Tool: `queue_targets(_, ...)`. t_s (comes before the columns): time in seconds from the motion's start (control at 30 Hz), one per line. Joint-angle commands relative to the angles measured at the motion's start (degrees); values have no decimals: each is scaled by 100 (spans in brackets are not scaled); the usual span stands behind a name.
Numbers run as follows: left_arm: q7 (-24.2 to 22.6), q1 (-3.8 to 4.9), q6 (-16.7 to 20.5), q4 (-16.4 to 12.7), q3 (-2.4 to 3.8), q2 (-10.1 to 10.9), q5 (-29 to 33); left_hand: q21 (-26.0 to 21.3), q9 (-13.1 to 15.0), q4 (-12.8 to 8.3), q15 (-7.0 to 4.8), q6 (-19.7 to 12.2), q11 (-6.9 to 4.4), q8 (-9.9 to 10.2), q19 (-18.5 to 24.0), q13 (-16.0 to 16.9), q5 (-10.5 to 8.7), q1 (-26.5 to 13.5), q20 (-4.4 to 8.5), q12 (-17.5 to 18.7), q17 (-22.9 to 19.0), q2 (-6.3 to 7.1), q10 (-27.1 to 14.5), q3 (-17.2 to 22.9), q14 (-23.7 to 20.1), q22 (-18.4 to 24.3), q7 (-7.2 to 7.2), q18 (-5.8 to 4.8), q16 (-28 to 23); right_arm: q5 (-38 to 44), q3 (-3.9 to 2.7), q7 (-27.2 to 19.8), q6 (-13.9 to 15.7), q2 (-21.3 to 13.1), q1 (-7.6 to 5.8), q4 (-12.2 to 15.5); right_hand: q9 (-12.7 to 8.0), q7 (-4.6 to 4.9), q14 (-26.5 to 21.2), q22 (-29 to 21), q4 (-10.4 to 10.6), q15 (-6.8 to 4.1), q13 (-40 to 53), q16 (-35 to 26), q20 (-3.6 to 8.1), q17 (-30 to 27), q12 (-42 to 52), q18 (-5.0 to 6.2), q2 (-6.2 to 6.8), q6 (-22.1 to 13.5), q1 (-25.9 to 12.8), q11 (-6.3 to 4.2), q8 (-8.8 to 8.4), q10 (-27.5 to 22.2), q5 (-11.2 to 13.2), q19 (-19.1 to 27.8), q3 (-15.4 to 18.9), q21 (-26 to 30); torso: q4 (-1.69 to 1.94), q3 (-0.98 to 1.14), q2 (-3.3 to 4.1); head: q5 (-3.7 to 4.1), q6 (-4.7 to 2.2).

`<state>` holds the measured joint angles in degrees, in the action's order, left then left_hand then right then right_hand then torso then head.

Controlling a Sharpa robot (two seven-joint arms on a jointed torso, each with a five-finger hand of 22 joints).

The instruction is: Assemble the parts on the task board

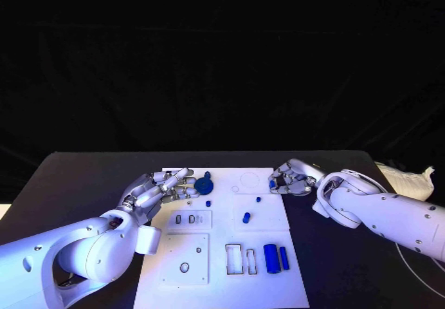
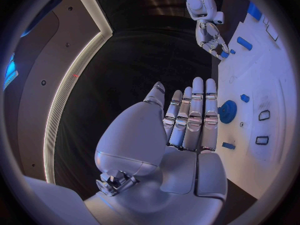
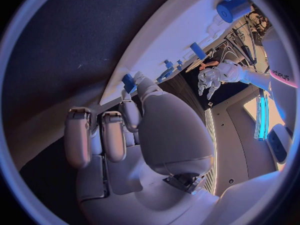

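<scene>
Head view, left hand with fingers spread, empty, beside a blue gear on the white task board, right hand pinching a small blue part at the board's far edge.

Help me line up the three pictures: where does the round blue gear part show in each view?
Head view: blue gear on the task board, by the left hand.
Left wrist view: gear beside the fingers.
Right wrist view: cannot tell.
Shared landmark: the task board.
</scene>
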<state>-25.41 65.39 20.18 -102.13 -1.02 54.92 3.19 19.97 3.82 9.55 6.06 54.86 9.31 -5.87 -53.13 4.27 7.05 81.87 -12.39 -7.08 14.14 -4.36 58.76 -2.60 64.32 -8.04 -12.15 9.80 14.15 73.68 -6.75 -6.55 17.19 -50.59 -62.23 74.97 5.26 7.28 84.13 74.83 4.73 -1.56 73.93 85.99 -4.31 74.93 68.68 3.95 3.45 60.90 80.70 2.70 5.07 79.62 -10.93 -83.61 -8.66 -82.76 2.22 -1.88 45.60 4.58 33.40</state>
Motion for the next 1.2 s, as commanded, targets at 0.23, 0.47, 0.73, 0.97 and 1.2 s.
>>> queue_targets(0.23, -26, 1, -127, -19, 3, -7, 3, -27, -4, -23, 7, 38, -13, 29, -38, -5, 33, 68, -14, 26, 5, 12, 42, 3, 29, 5, -3, 71, -30, 99, -3, 1, -157, 22, 11, -12, 67, -137, 460, 17, -91, -124, 1, 43, 89, 914, 33, -85, -172, 373, 89, -158, 160, 42, 59, -14, -202, -35, -2, 2, 2, -9, 4)
queue_targets(0.47, -26, 1, -126, -23, 3, -1, 3, -27, -4, -23, 7, 38, -13, 29, -38, -5, 33, 68, -14, 26, 5, 12, 42, 3, 29, 5, -3, 71, -30, 140, -3, 52, -45, 54, 13, 2, 109, -220, 465, 25, -146, -182, 14, 53, 144, 934, 40, -87, -244, 544, 85, -225, 243, 69, 121, -19, -299, -38, -2, 4, 3, -8, 3)
queue_targets(0.73, -28, 1, -122, -16, 3, 5, 3, -27, -4, -23, 7, 38, -13, 29, -38, -5, 33, 68, -14, 26, 5, 12, 42, 3, 29, 5, -3, 71, -30, 157, -56, 243, 404, 56, 12, 132, 124, -243, 471, 33, -173, -209, 15, 67, 175, 960, 34, -89, -320, 565, 73, -249, 257, 83, 155, -26, -382, -41, 1, 2, -8, -13, -11)
queue_targets(0.97, -36, 1, -122, 16, 3, 13, 40, -31, -5, -30, 8, 38, -11, 38, -39, -7, 33, 70, -14, 36, 15, 6, 42, 10, 27, 10, -6, 70, -39, 42, -146, 492, 702, 1, -12, 811, 126, -242, 472, 17, -169, -213, -14, 71, 185, 967, -12, -87, -339, 543, 28, -250, 246, 68, 166, -21, -409, -32, -1, -6, -7, -46, -30)
queue_targets(1.2, -67, 2, -117, 134, 3, 27, 127, -32, -5, -31, 8, 37, -11, 39, -40, -8, 33, 69, -14, 37, 16, 5, 42, 10, 27, 10, -6, 70, -40, 122, -156, 862, 795, 193, -18, 1414, 126, -238, 471, 3, -179, -214, -47, 68, 188, 965, -61, -84, -353, 528, 18, -248, 239, 45, 173, -16, -435, -24, 31, -24, -40, -124, 19)
